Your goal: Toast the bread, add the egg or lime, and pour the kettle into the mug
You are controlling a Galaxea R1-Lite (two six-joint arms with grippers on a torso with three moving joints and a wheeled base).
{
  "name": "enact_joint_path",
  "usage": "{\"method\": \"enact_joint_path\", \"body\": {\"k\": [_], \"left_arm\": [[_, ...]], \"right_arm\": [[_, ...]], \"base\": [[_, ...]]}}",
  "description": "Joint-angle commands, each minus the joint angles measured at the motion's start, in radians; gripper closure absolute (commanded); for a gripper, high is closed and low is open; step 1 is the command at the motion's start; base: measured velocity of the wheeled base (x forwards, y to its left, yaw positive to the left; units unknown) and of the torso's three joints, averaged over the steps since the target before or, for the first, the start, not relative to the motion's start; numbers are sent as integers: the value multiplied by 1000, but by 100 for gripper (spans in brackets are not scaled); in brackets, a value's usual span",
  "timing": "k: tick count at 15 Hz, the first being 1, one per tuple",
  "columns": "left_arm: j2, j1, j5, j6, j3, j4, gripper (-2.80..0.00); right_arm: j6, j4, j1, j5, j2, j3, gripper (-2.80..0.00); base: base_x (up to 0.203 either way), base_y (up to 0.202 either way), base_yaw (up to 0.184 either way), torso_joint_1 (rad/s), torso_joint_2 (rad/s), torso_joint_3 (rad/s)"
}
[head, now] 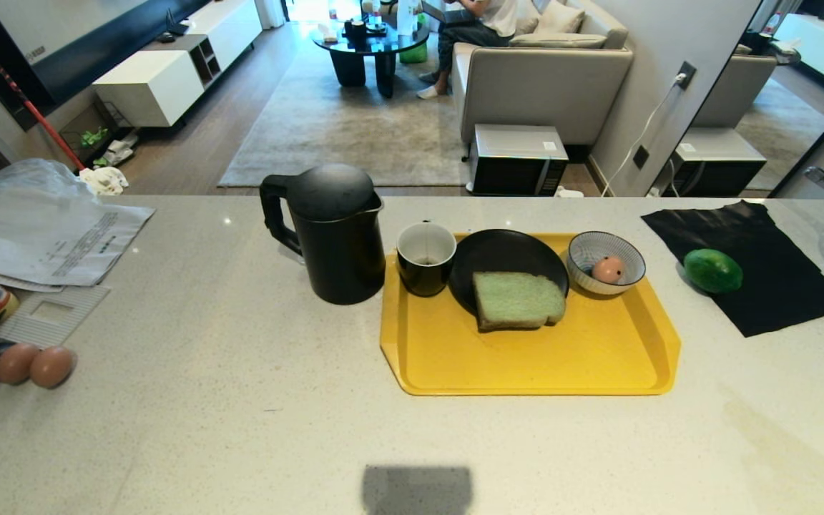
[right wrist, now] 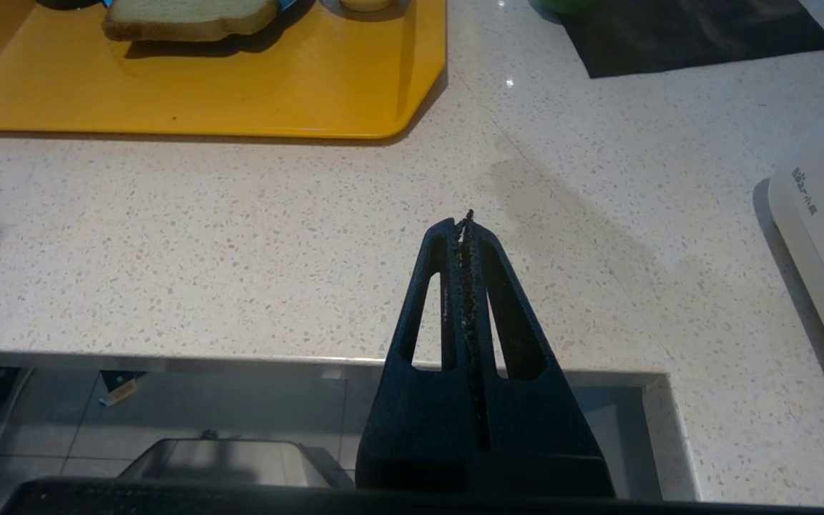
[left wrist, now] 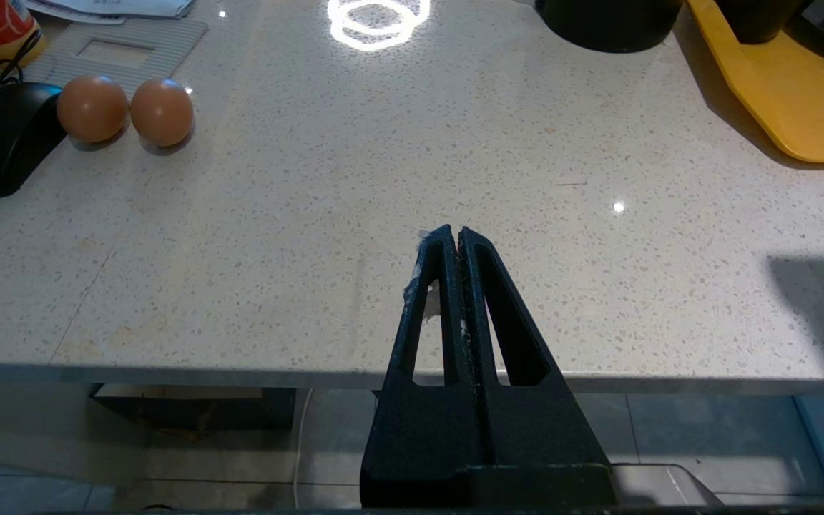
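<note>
1. nearest, the left gripper [left wrist: 459,232] sits low at the counter's near edge, lower centre of the left wrist view, its fingers pressed together on nothing.
2. likewise the right gripper [right wrist: 463,218], lower centre of the right wrist view, has its fingers closed and empty, poised over the pale speckled counter [head: 240,429]; neither arm shows in the head view.
3. further in, a yellow tray [head: 526,357] lies centre-right of the head view.
4. on the tray's far half, the bread [head: 517,300] rests partly on a black plate [head: 501,254], its near edge overhanging onto the tray.
5. the mug [head: 425,258] stands at the tray's upper left corner, just beside the plate.
6. the egg [head: 609,270] sits inside a striped bowl [head: 606,259] at the tray's upper right corner.
7. the kettle [head: 330,229] stands on the counter just left of the tray, handle pointing left.
8. the lime [head: 713,270] lies on a black cloth [head: 762,272] at the right of the frame.
9. two brown eggs [head: 33,365] touch each other at the left edge, near papers [head: 40,229].
10. farthest, a person [head: 476,21] sits on a sofa [head: 548,79] at the top of the frame.
</note>
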Motion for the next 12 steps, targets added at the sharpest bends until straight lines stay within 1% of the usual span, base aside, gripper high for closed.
{"method": "enact_joint_path", "body": {"k": [1, 5, 7, 12], "left_arm": [[-1, 0, -1, 5, 17, 1, 0], [-1, 0, -11, 40, 17, 2, 0], [-1, 0, -1, 4, 17, 1, 0], [-1, 0, 0, 0, 17, 1, 0]], "right_arm": [[0, 0, 1, -1, 1, 2, 0], [0, 0, 1, -1, 1, 2, 0], [0, 0, 1, -1, 1, 2, 0], [0, 0, 1, -1, 1, 2, 0]], "base": [[0, 0, 0, 0, 0, 0], [0, 0, 0, 0, 0, 0], [0, 0, 0, 0, 0, 0], [0, 0, 0, 0, 0, 0]]}}
